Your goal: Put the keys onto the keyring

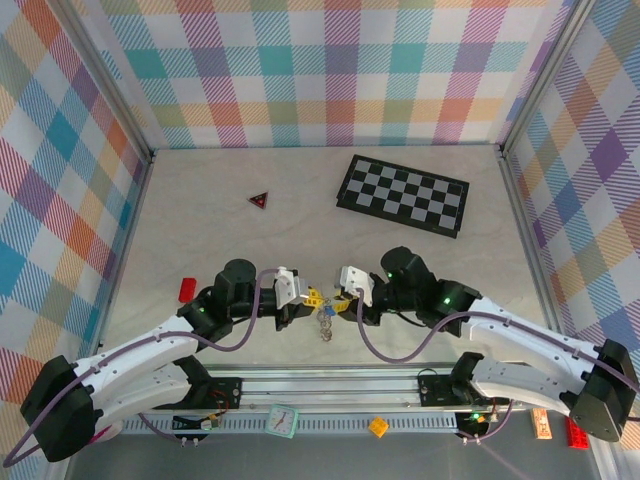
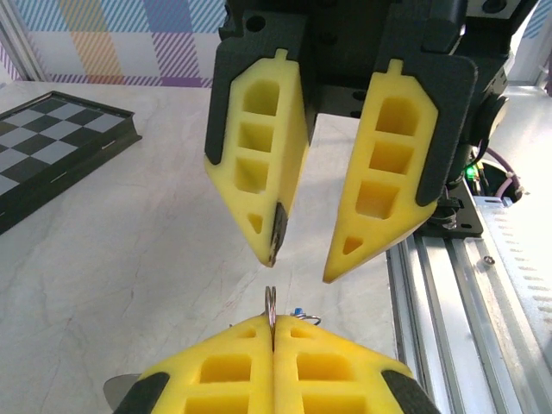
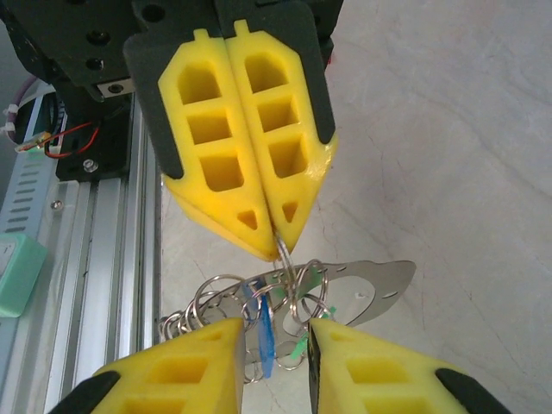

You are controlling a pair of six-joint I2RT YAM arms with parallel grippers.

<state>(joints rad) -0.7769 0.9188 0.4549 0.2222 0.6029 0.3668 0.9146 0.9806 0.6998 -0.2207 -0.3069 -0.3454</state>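
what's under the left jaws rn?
Left gripper, jaws shut, pinches a keyring loop. Below hang tangled rings, a blue key, a green bit and a flat metal tag. The right jaws, apart, cover the lower ends.

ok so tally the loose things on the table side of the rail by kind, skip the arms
chessboard: 1
red triangle: 1
red block: 1
keyring: 1
keys: 2, one blue, one green
flat metal tag: 1
total: 7
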